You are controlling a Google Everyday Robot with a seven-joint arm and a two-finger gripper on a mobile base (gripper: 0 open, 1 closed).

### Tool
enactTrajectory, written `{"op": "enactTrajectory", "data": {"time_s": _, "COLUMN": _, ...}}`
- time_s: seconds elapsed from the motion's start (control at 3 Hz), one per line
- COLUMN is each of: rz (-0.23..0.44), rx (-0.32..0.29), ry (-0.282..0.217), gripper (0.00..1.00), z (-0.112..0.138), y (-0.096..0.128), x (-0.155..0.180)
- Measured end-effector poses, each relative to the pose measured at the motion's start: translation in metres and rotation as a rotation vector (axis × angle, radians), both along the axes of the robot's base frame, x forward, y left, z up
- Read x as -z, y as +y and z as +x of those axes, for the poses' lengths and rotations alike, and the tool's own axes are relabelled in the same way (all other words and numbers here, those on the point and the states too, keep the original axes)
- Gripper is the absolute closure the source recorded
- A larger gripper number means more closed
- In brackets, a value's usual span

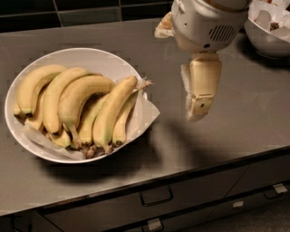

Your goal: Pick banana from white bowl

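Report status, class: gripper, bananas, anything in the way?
Gripper above counter, right of white bowl. Bananas in bowl, ungripped. Smaller bowl far right, off the path.

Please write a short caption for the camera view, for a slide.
The gripper hangs above the grey counter, beside the white bowl of bananas.

A grey, dully shining surface (253, 136) runs back to a dark tiled wall (81, 11), with dark drawers (113, 213) and their bar handles (156, 198) beneath its front edge, while the pincer (199, 111) hangs above its right half.
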State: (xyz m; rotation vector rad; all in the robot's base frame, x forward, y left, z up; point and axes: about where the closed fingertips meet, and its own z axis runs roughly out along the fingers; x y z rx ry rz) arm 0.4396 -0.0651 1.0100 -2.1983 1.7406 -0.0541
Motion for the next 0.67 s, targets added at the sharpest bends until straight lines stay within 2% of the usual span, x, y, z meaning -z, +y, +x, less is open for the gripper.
{"op": "enactTrajectory", "data": {"time_s": 0.33, "rz": -0.012, "rx": -0.111, "ry": 0.0, "gripper": 0.0, "z": 0.005, "y": 0.036, "x": 0.0}}
{"op": "enactTrajectory", "data": {"time_s": 0.67, "rz": -0.044, "rx": -0.272, "ry": 0.028, "gripper": 0.0, "z": 0.012, "y": 0.089, "x": 0.007}}
